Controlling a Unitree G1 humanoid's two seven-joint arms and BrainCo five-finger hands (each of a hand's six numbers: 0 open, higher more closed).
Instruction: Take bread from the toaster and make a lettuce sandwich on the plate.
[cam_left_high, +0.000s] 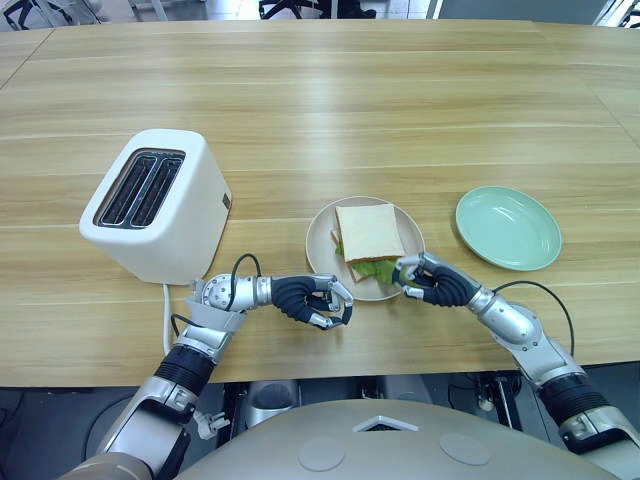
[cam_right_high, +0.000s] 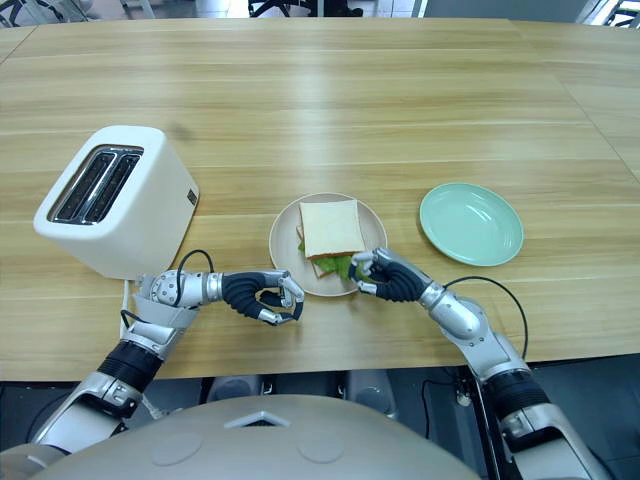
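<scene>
Now your sandwich (cam_left_high: 369, 232) sits on the beige plate (cam_left_high: 322, 245), lettuce (cam_left_high: 375, 269) poking out toward you.
Your right hand (cam_left_high: 432, 281) is curled tight at the lettuce's near edge. Your left hand (cam_left_high: 315, 300), curled and holding nothing, hovers beside the plate, near the toaster (cam_left_high: 155, 205) on the bench (cam_left_high: 350, 110).

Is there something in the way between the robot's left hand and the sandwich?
No, nothing visible. The left hand is curled just beside the near-left rim of the plate. The sandwich lies on that plate, with only the rim and a bit of bare table between them.
</scene>
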